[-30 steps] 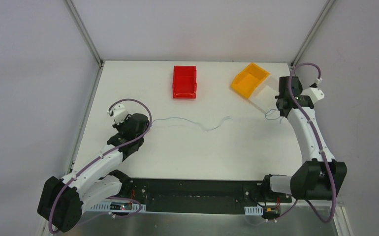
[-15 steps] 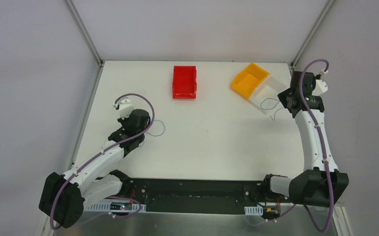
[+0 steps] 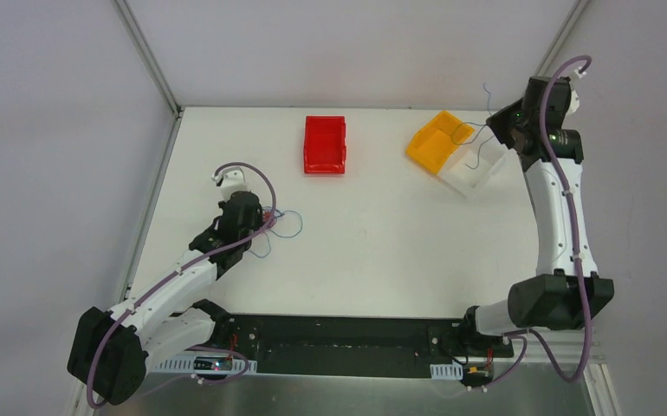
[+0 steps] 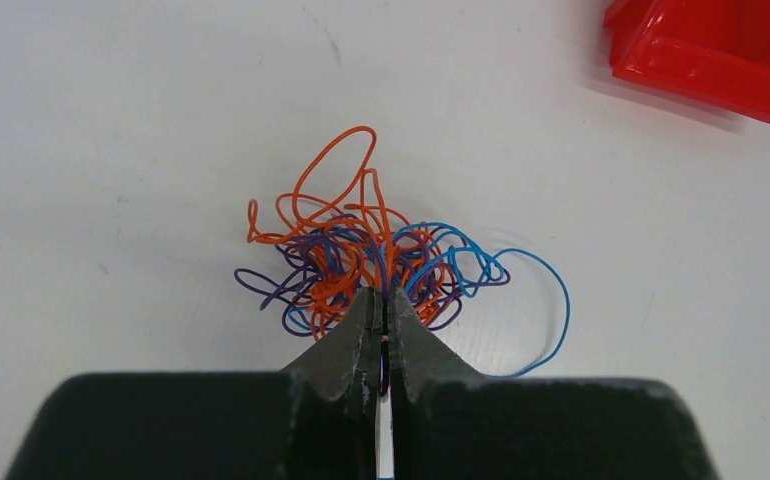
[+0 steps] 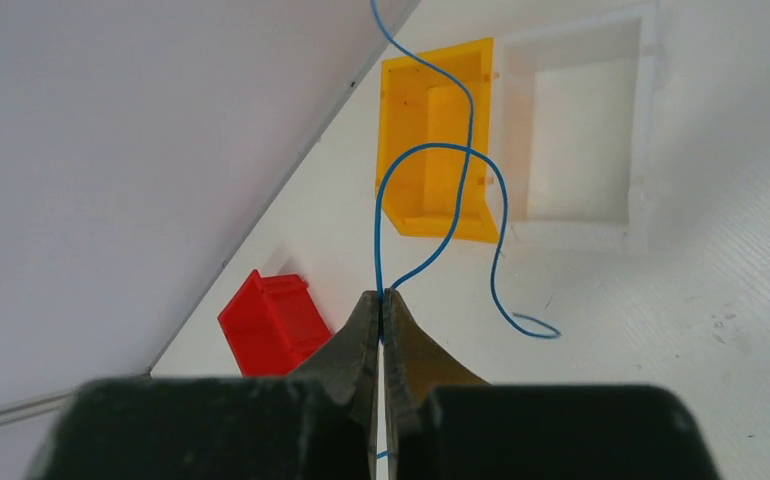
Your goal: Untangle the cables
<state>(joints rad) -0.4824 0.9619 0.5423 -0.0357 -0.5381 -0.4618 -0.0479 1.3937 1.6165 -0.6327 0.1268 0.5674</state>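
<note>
A tangle of orange, purple and blue cables (image 4: 361, 255) lies on the white table; in the top view it is at the left (image 3: 280, 222). My left gripper (image 4: 382, 296) is shut on the near edge of the tangle, low over the table (image 3: 263, 217). My right gripper (image 5: 381, 296) is shut on a single blue cable (image 5: 439, 165) and is held high at the far right (image 3: 497, 121). The blue cable (image 3: 456, 130) hangs in loops over the yellow and white bins, with its free ends in the air. It is apart from the tangle.
A red bin (image 3: 325, 144) stands at the back centre and also shows in the left wrist view (image 4: 721, 50). A yellow bin (image 3: 434, 139) and a white bin (image 3: 479, 172) stand side by side at the back right, below my right gripper. The cage's wall posts run along the table's back corners.
The blue cable, stretched between both grippers a second ago, has come free of the tangle. My right gripper has lifted it back over the bins. My left gripper shifted slightly right.
</note>
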